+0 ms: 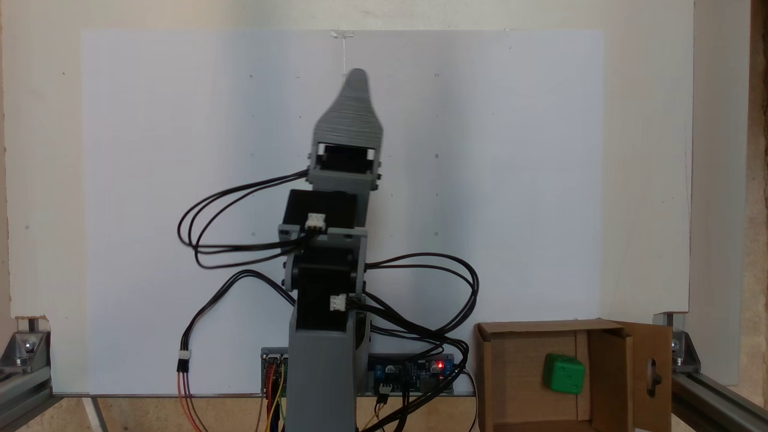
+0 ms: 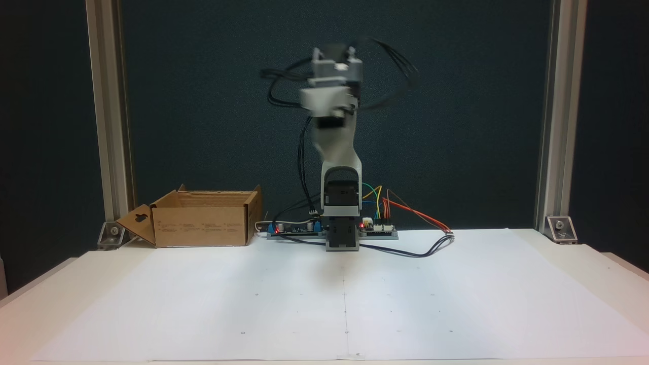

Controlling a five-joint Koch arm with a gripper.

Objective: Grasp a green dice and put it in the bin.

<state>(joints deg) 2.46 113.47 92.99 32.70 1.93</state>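
Observation:
The green dice (image 1: 564, 373) lies inside the bin (image 1: 498, 366), a brown cardboard box with open flaps, one flap with a handle hole. In a fixed view the bin (image 2: 203, 223) stands left of the arm's base, and its walls hide the dice. My gripper (image 1: 356, 77) is raised over the middle of the white sheet, far from the bin. Only one grey jaw shows, with nothing seen in it. In the front fixed view the gripper (image 2: 328, 104) is high above the base and blurred by motion.
Circuit boards (image 2: 377, 230) and loose cables (image 2: 421, 251) lie around the arm's base. Aluminium frame posts (image 2: 550, 116) stand at the back corners. A wide white paper sheet (image 2: 324, 304) covers the table in front.

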